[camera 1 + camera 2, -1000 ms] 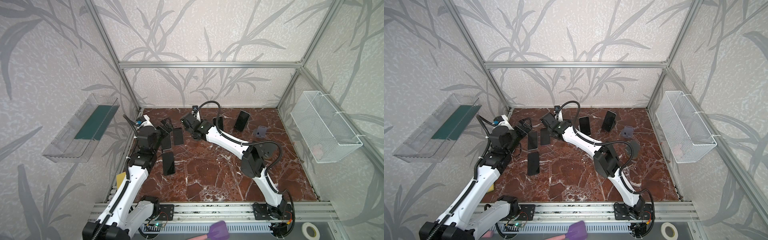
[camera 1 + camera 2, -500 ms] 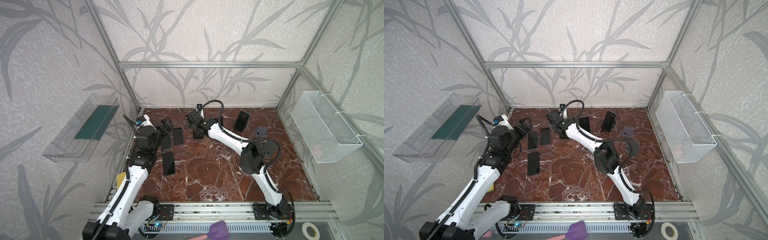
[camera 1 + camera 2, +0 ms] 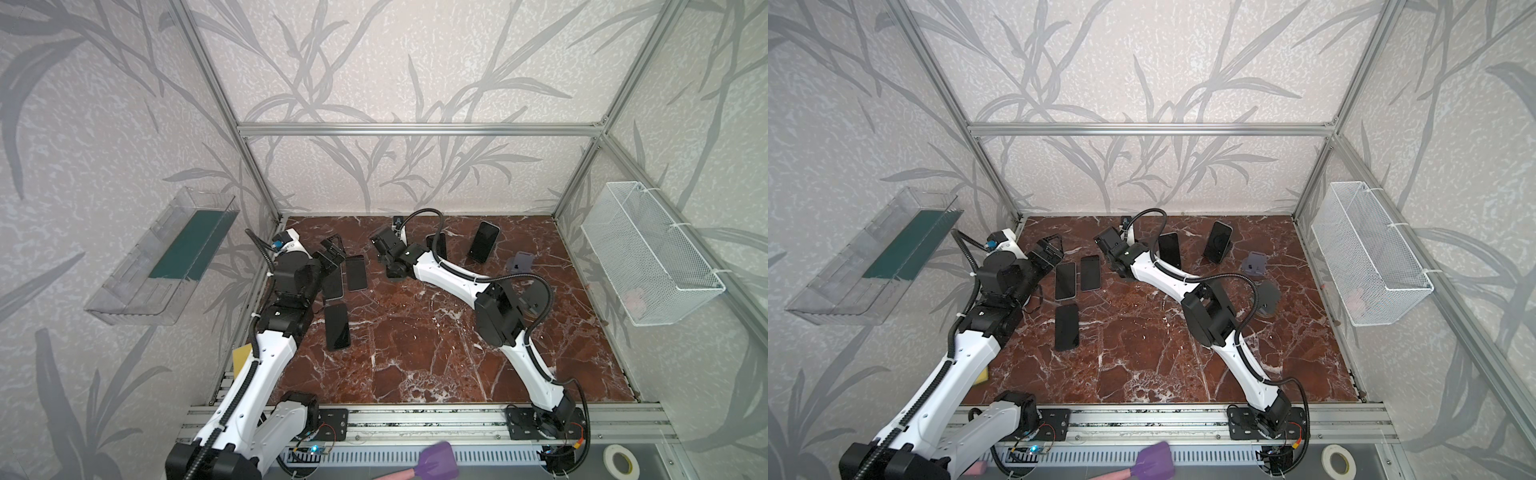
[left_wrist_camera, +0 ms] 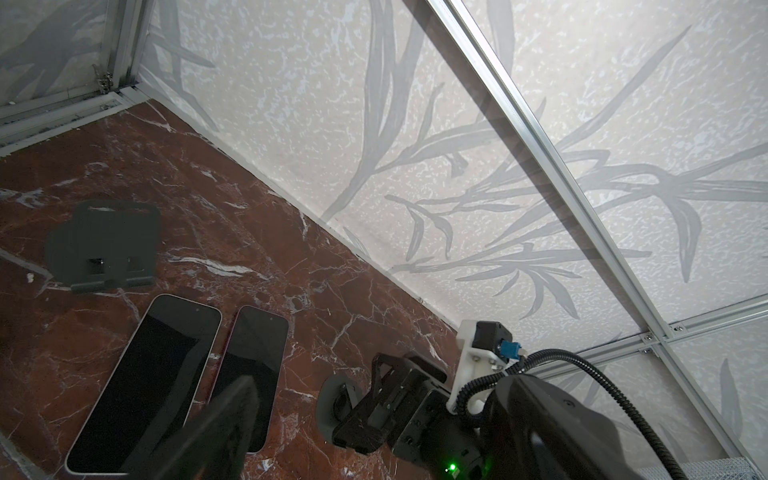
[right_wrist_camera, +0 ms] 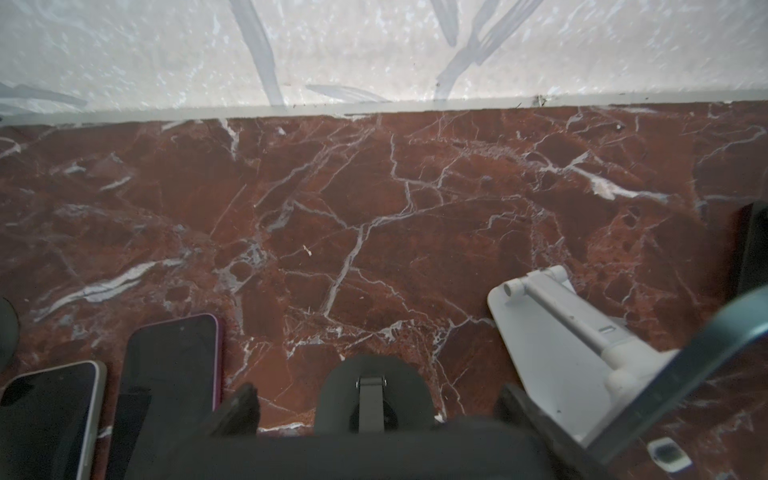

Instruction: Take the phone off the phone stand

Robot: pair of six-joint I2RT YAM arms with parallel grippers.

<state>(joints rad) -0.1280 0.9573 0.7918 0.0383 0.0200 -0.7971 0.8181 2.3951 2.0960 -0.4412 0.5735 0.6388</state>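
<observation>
Two phones still lean on stands at the back: one (image 3: 436,245) (image 5: 685,374) on a white stand (image 5: 552,332), another (image 3: 483,242) (image 3: 1219,245) on a dark stand. My right gripper (image 3: 384,249) (image 5: 376,401) hangs over a round-based stand (image 3: 395,272) (image 4: 332,395) with a third phone on it. Its fingers (image 5: 239,405) are spread to either side of the base with the phone between them. My left gripper (image 3: 326,266) is open by the flat phones. Both of its fingers (image 4: 232,415) show in the left wrist view.
Three phones lie flat at the left: a white-edged one (image 3: 334,282), a pink-edged one (image 3: 356,272) and a black one (image 3: 336,326). An empty dark stand (image 4: 104,249) sits behind them. A grey stand (image 3: 519,262) and a round stand (image 3: 536,291) are at the right.
My right gripper has come down over the round stand. The left arm has hardly moved.
</observation>
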